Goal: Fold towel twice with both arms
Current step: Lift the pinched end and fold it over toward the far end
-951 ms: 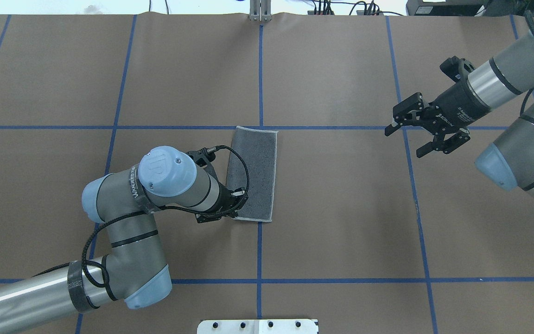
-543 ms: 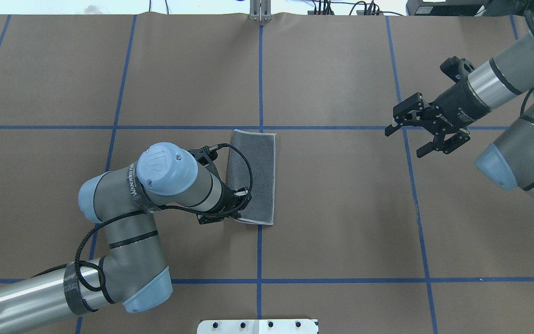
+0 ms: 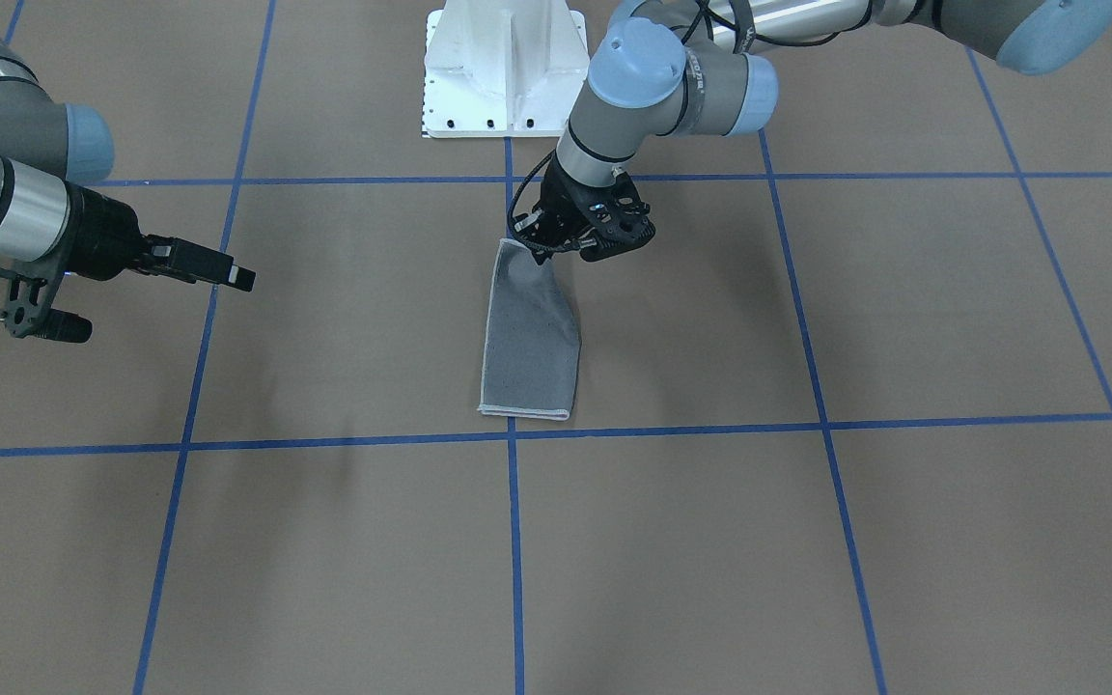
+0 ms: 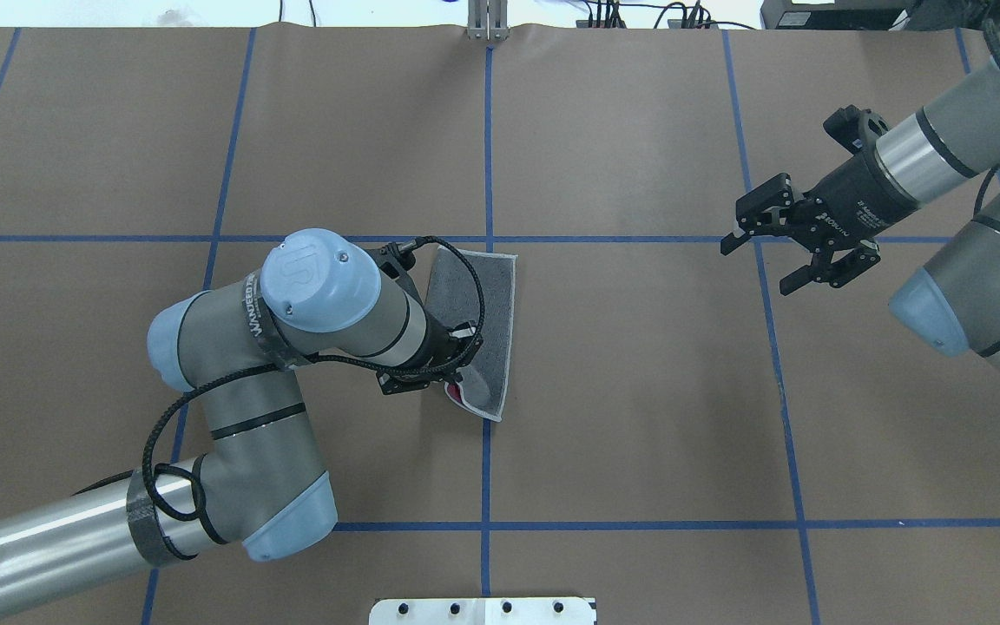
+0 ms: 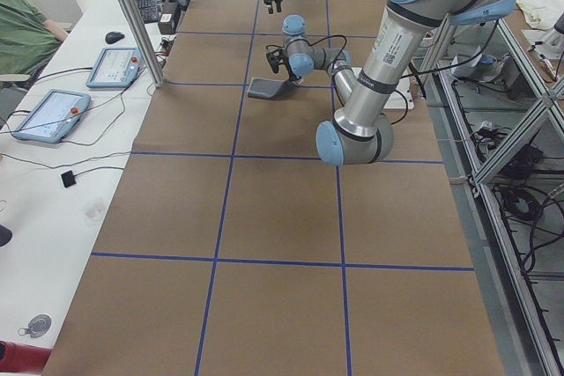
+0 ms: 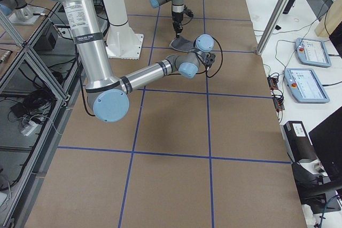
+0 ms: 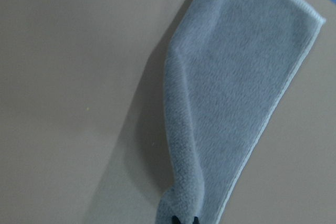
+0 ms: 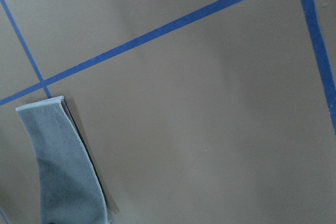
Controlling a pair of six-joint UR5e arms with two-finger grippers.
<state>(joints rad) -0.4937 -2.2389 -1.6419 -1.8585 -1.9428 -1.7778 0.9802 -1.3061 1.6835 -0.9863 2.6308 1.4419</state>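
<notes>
Black left hand (image 3: 541,249) pinching the robot-side end of one grey towel (image 3: 529,338), that end lifted off the brown bench (image 3: 710,531).
Count: two hands, one towel, folded to a strip; its far end lies flat at a blue tape (image 3: 672,428) crossing mid-bench. Right hand (image 4: 757,266) spread wide, well apart from the towel. The overhead view shows pink underside at the lifted corner; the front-facing view shows grey only.
</notes>
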